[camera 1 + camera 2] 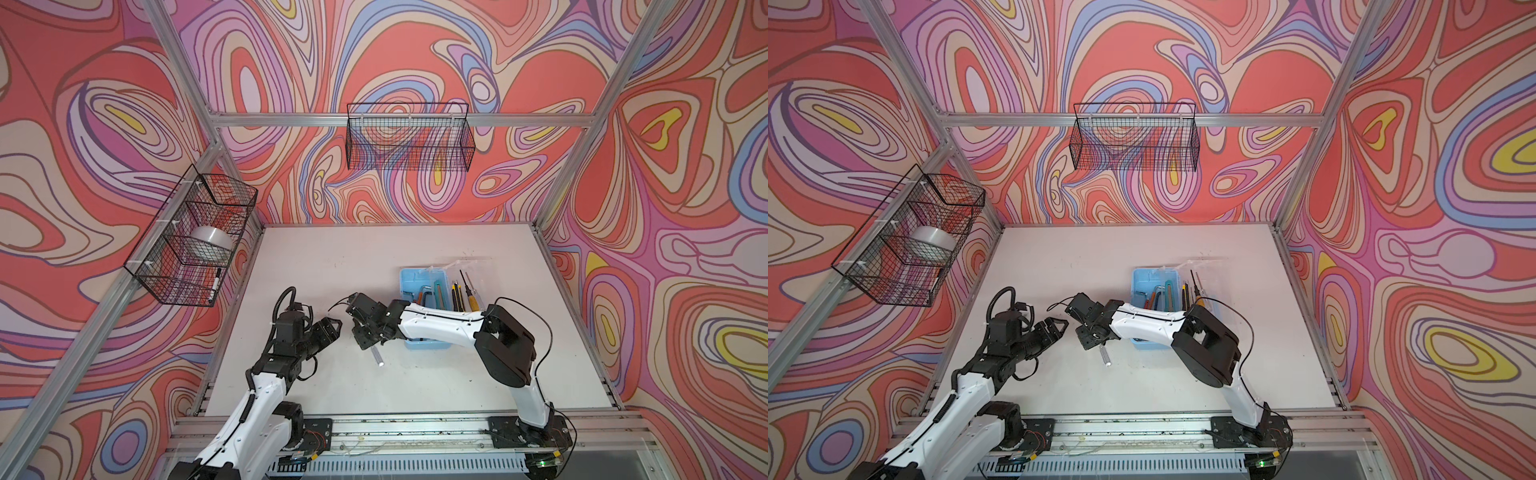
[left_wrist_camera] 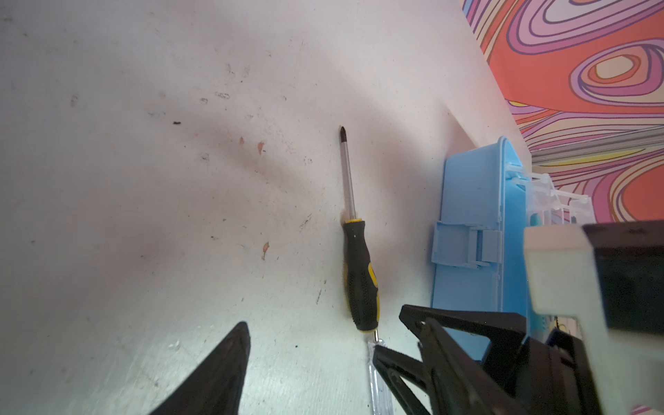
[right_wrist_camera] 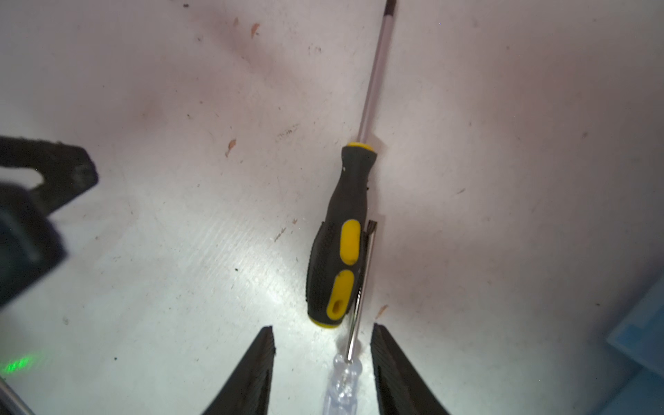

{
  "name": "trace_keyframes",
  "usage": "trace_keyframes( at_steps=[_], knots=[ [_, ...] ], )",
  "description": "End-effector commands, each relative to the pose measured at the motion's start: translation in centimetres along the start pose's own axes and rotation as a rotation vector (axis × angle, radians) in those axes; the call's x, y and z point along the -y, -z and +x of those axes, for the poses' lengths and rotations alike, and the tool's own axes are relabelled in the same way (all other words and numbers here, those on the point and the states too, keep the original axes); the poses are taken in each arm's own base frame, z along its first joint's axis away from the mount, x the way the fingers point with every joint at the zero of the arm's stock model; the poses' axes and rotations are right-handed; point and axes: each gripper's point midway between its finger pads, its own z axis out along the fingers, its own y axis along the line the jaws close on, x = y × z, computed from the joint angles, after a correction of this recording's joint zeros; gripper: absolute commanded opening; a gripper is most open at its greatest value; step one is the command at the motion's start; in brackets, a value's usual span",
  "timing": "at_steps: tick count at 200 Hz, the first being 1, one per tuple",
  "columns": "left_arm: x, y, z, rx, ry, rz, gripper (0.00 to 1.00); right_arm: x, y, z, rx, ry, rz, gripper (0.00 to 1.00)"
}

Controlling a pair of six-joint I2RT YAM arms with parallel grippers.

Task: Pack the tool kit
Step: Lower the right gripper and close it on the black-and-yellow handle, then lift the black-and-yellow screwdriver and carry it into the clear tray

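Your next pick, the clear screwdriver [image 3: 342, 382], lies flat on the tabletop [image 3: 143, 251] near the box [image 2: 463, 201], on its latch side and apart from it. It is probably light and stiff, with a smooth plastic handle that may slip or roll, so take it across the handle, not the thin shaft. That shaft rests against the black screwdriver [image 3: 337, 244], whose ribbed grip looks rubbery and easier to hold. Expect a nudge there when you lift. The right tool [image 3: 322, 326] straddles the clear handle with its jaws apart, gripping nothing. The left tool [image 1: 332, 328] hangs farther from the box, spread wide and empty. Inside the box lie hex keys [image 1: 424, 291] and other drivers [image 1: 473, 305], and its clear lid [image 1: 471, 270] stands open on the far side. You will find no brand, label or writing legible anywhere.
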Motion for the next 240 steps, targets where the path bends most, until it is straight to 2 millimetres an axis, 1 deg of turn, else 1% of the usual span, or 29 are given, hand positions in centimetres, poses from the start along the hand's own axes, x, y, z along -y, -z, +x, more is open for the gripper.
trace_keyframes(
  at_steps=[1,21,58,119,154,182,212,217,225,240],
  knots=[
    [-0.6,-0.3,0.4,-0.01,0.0,-0.005,0.75,-0.3,-1.0,-1.0,0.021,-0.005,0.01,0.44],
    [-0.7,-0.3,0.5,-0.011,-0.001,-0.006,0.75,-0.2,-2.0,-1.0,0.009,0.003,0.026,0.41],
    [-0.8,-0.1,0.4,-0.008,-0.004,-0.012,0.75,-0.1,-3.4,-1.1,-0.012,0.013,0.046,0.4],
    [-1.0,-0.1,0.3,-0.006,-0.001,-0.017,0.75,0.7,-4.7,-0.8,-0.031,0.031,0.096,0.39],
    [-1.0,-0.2,0.3,-0.006,0.003,-0.017,0.75,0.9,-4.7,-1.2,-0.021,0.037,0.107,0.36],
    [-1.2,-0.2,0.4,-0.003,0.007,-0.02,0.75,1.1,-4.7,-1.4,-0.016,0.038,0.116,0.26],
    [-1.3,-0.2,0.4,-0.003,0.008,-0.024,0.74,1.0,-4.2,-1.8,-0.004,0.04,0.113,0.07],
    [-1.4,-0.2,0.4,-0.003,0.008,-0.026,0.74,1.0,-4.0,-2.0,0.0,0.039,0.112,0.06],
    [-1.3,-0.2,0.3,-0.003,0.008,-0.025,0.75,1.0,-3.7,-2.1,0.005,0.042,0.113,0.0],
    [-1.2,-0.2,0.3,-0.002,0.008,-0.023,0.74,1.1,-2.5,-2.7,0.027,0.042,0.122,0.0]
  ],
)
